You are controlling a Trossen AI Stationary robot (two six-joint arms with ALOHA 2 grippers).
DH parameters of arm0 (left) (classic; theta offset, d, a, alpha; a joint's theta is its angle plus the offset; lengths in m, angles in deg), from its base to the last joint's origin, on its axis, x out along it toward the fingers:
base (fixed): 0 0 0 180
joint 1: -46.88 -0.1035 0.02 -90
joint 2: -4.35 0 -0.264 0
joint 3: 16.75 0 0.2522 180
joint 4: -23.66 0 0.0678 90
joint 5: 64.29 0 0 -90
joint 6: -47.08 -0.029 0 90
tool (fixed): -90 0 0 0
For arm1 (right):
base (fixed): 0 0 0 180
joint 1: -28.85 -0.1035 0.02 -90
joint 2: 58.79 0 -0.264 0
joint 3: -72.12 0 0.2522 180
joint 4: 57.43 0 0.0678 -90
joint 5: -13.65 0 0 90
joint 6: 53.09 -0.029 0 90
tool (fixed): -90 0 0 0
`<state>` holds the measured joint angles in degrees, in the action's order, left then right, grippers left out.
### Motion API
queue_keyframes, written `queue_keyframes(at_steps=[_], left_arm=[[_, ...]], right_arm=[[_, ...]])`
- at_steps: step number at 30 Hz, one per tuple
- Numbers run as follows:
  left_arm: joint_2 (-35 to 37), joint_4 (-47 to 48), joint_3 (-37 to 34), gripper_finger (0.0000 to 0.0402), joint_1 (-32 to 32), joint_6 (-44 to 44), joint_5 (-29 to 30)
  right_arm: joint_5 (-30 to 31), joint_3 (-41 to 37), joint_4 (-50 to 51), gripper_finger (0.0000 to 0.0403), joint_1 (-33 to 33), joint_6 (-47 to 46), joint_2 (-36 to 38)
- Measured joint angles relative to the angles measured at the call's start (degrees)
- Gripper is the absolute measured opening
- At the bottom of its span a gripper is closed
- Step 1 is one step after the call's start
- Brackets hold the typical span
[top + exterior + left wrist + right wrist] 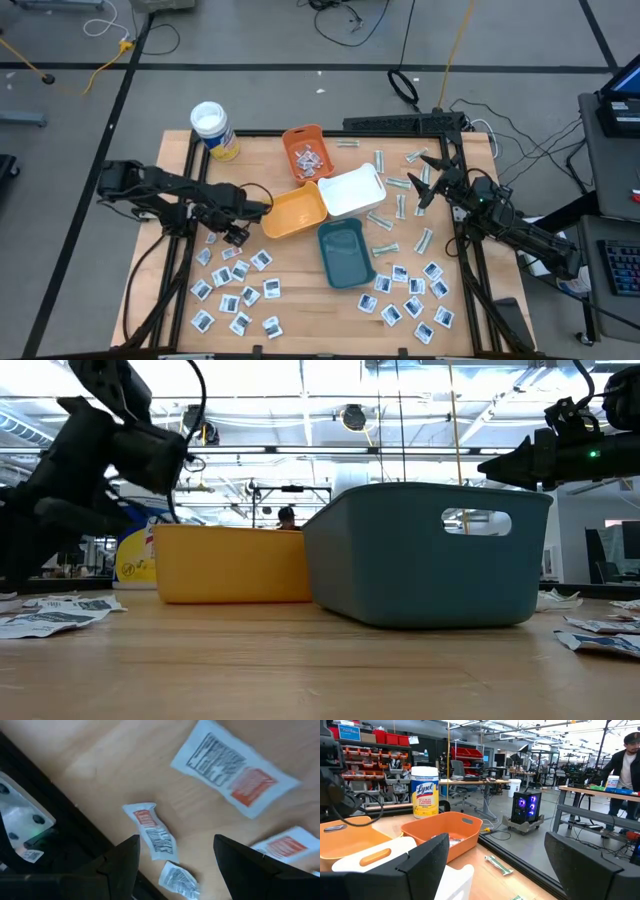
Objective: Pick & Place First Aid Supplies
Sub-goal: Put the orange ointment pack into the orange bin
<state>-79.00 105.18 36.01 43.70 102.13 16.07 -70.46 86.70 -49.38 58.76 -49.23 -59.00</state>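
Fingers of the left gripper [172, 865] stand open above a crumpled sachet [156, 834]; lower straight, centre it, then close. The right gripper [495, 865] waits open.

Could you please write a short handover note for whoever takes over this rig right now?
Left gripper: open, empty, over the sachets on the table's left side.
Right gripper: open, empty, raised over the strips at the right.
Done: some packets lie in the orange tray.
Yellow tray, white tray and teal tray look empty.
Left: most sachets and strips remain scattered on the table.
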Motion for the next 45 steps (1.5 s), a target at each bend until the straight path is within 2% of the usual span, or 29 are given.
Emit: queue_keyframes(at_steps=[13,20,34,37,45], left_arm=[[-3.61,-0.46,-0.05,0.0255,0.04,1.62,0.26],[-3.31,-6.7,-3.87,0.0255,0.19,4.47,-5.07],[-3.47,-10.46,-3.8,0.0251,0.59,-0.11,-8.25],[-3.48,-10.9,-3.8,0.0226,0.61,-0.84,-8.48],[-3.5,-12.27,-3.67,0.0108,0.63,-2.86,-8.91]], right_arm=[[0.0,0.0,0.0,0.0322,0.01,-0.02,0.02],[0.0,0.0,0.0,0.0322,0.02,0.0,0.0],[0.0,0.0,0.0,0.0322,0.02,-0.01,0.0],[0.0,0.0,0.0,0.0322,0.0,-0.02,0.01],[0.0,0.0,0.0,0.0322,0.01,-0.02,0.0]])
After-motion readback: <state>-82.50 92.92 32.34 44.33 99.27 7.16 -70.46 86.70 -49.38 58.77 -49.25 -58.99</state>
